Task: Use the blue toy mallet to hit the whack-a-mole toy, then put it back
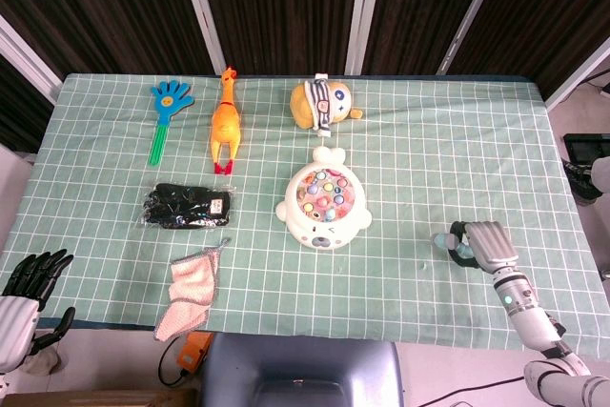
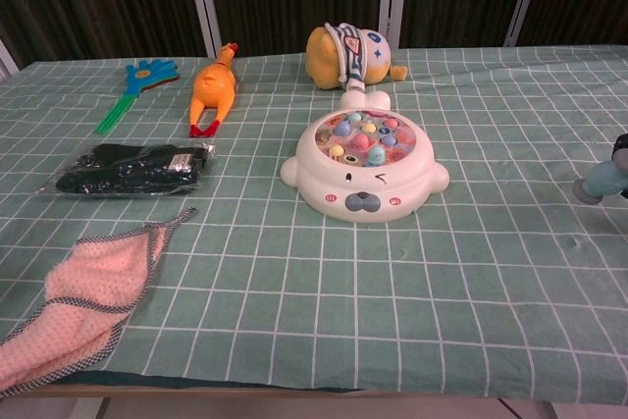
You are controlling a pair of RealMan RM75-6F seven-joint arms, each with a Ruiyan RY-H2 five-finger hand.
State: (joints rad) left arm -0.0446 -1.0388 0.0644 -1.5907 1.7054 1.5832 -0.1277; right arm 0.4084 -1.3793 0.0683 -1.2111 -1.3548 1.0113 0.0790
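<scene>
The white seal-shaped whack-a-mole toy (image 1: pixel 322 201) with coloured pegs sits mid-table, also seen in the chest view (image 2: pixel 364 166). Near the table's right front, my right hand (image 1: pixel 487 245) grips the blue toy mallet (image 1: pixel 446 241), fingers wrapped round the handle and the pale blue head poking out to the left. In the chest view only the mallet's head (image 2: pixel 597 183) shows, at the right edge and just off the cloth. The mallet is well right of the toy. My left hand (image 1: pixel 30 278) hangs beyond the table's front left corner, fingers apart and holding nothing.
Along the back lie a blue hand clapper (image 1: pixel 167 107), a rubber chicken (image 1: pixel 226 121) and a yellow plush (image 1: pixel 324 104). A black packet (image 1: pixel 187 206) and a pink cloth (image 1: pixel 191 285) lie front left. A green checked cloth (image 1: pixel 429 159) covers the table.
</scene>
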